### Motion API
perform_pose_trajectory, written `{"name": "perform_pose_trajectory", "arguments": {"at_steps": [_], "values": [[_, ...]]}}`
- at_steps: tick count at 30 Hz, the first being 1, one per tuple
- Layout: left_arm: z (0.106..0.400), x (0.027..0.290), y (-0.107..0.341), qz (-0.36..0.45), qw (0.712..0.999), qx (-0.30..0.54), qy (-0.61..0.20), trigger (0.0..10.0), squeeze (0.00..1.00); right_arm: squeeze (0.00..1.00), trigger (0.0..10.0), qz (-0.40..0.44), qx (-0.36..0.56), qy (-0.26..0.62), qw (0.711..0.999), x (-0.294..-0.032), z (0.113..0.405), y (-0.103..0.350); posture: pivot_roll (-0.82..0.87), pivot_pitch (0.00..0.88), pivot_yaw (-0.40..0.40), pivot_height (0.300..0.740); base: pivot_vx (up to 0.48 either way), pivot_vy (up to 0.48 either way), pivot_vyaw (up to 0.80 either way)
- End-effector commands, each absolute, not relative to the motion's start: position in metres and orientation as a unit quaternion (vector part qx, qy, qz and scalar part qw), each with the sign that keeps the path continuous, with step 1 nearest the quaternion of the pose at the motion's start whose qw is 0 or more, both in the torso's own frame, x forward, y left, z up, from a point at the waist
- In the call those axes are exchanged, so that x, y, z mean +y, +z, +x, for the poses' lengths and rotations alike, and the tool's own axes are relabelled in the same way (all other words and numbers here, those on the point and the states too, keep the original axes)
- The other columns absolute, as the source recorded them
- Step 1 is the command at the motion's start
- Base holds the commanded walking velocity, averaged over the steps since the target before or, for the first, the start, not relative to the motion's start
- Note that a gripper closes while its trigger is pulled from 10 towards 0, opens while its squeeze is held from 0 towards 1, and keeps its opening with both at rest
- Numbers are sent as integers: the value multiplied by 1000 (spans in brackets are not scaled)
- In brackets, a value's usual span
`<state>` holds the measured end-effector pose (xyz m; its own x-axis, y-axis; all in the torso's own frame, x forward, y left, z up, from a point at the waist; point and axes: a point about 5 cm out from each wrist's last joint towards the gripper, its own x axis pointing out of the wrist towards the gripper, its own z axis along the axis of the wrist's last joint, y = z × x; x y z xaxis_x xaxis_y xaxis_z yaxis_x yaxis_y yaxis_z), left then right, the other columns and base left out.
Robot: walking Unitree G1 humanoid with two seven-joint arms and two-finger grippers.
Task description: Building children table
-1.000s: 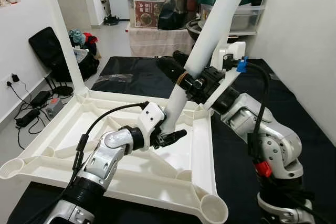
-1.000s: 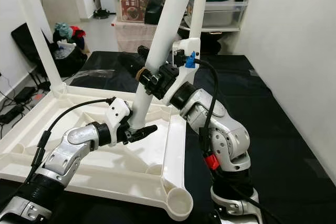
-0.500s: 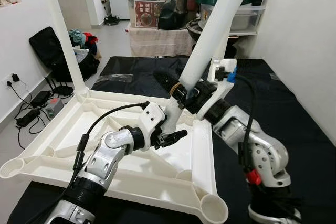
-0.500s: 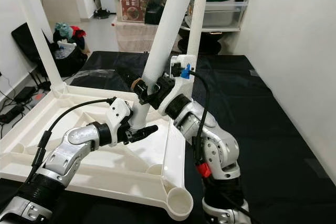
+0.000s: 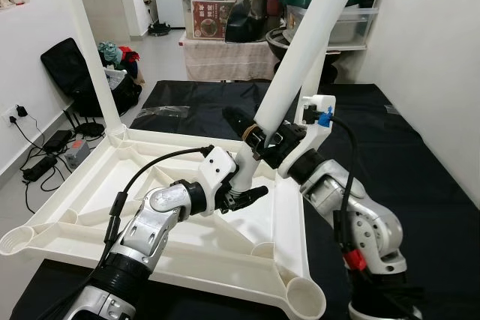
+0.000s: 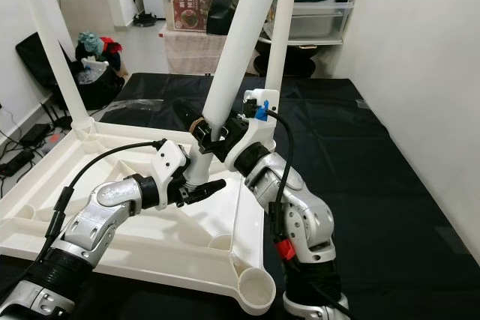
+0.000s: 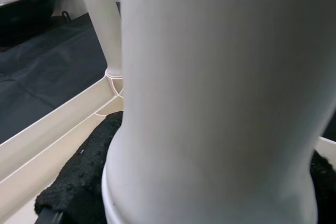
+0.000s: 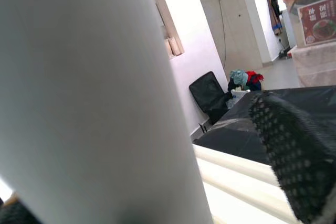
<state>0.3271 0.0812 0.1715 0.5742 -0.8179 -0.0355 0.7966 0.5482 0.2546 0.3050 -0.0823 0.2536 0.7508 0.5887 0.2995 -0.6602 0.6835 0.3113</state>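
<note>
The left tool is pinched on the lower end of a leaning white table leg, just above where that end meets the upturned white tabletop; in the left wrist view the leg sits tight between the black fingers. The right tool is around the same leg a little higher up, its fingers open on both sides of the tube; the right wrist view shows one dotted black pad beside the leg.

The leg tilts up and away toward the far right, its foot over the inner ribs near the tabletop's far right corner, beside a socket that already holds an upright white leg. Another leg stands upright in the far left corner socket. The two near corner sockets, near right and near left, are open.

The tabletop lies underside up on a raised work table covered with black cloth. Beyond the work table stand stacked storage boxes with an orange lid, and a black bag rests against the wall on the left. A power strip with cables lies on the floor near the left wall.
</note>
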Motion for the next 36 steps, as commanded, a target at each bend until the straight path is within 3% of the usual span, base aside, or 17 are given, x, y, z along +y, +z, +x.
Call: {"name": "perform_pose_trajectory", "arguments": {"at_steps": [1,2,3,4,5,6,8,11,12,13,14,23,24,25,29,33,36], "values": [[323,73,173,129,864,-56,-483,3961,263,0,3294,206,-81,337,915,-79,306,249,31,0,-25,740,0,0,0],[323,73,173,129,864,-56,-483,3961,263,0,3294,206,-81,337,915,-79,306,249,31,0,-25,740,0,0,0],[323,73,173,129,864,-56,-483,4078,267,0,627,209,-83,335,915,-79,306,249,32,0,-26,740,0,0,0],[323,73,173,129,864,-56,-483,4745,267,0,0,211,-85,334,915,-79,306,248,31,0,-26,740,0,0,0],[323,73,173,129,864,-56,-483,4745,267,0,0,211,-85,334,915,-79,306,248,31,0,-26,740,0,0,0],[323,73,172,130,864,-56,-484,5961,267,0,0,212,-87,333,915,-79,306,248,30,0,-24,740,0,0,0],[323,73,173,132,863,-59,-484,10000,271,0,0,214,-89,332,914,-78,305,247,29,0,-26,740,0,0,0],[323,72,173,132,863,-61,-484,10000,298,0,0,213,-90,332,915,-78,305,247,29,0,-26,740,0,0,0],[322,72,174,128,862,-65,-486,10000,384,0,0,212,-91,331,915,-79,305,246,29,0,-26,740,0,0,0],[322,72,174,128,862,-65,-486,10000,384,0,0,212,-91,331,915,-79,305,246,29,0,-26,740,0,0,0],[322,72,175,128,861,-67,-488,10000,757,0,0,211,-92,330,916,-79,305,246,30,0,-27,740,0,0,0],[320,73,174,132,857,-67,-493,10000,706,0,0,203,-102,343,911,-81,304,247,34,0,-30,740,0,0,0],[320,73,175,131,857,-68,-494,10000,718,0,0,202,-104,346,910,-82,303,248,34,0,-30,740,0,0,0],[319,74,176,129,857,-72,-493,10000,1000,0,0,201,-106,345,911,-84,303,248,35,0,-30,740,0,0,0],[319,77,179,115,857,-81,-496,10000,1000,0,0,196,-110,331,916,-90,307,249,36,0,-29,740,0,0,0],[318,87,184,111,865,-96,-480,10000,1000,0,0,136,-128,244,952,-125,327,253,42,0,-33,740,0,0,0],[318,89,185,111,867,-100,-475,10000,1000,0,0,109,-133,225,959,-137,331,255,46,0,-36,740,0,0,0]]}}
